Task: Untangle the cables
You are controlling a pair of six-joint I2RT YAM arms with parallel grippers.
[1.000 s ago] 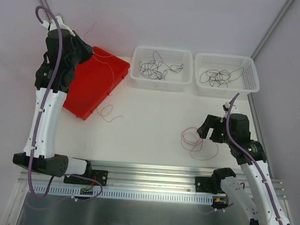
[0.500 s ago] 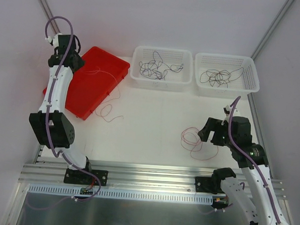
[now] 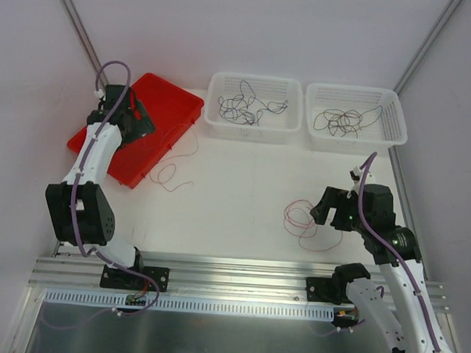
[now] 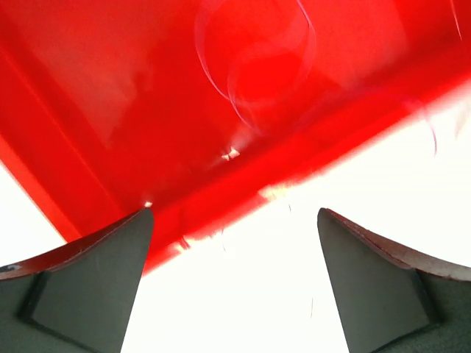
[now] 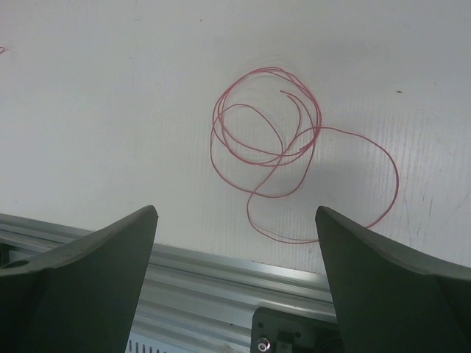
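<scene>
Your left gripper [image 4: 235,220] has swung down over the flat red plastic tray [image 3: 176,103] at far left, fingers apart and empty, likely for another strand. Your right gripper [image 5: 235,220], equally apart, hovers above the coiled red-pink wire [image 5: 283,156], near right.

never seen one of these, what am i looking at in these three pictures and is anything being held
Two white-and-black robot arms stand at a white table. One picture looks down from above; the other two come from cameras on each wrist, with grey fingers at the bottom. The left gripper hovers over a red plastic tray; the right gripper hovers over a loose red-pink wire coil. Two white mesh baskets hold dark thin wires. Both grippers are open, holding nothing.
</scene>
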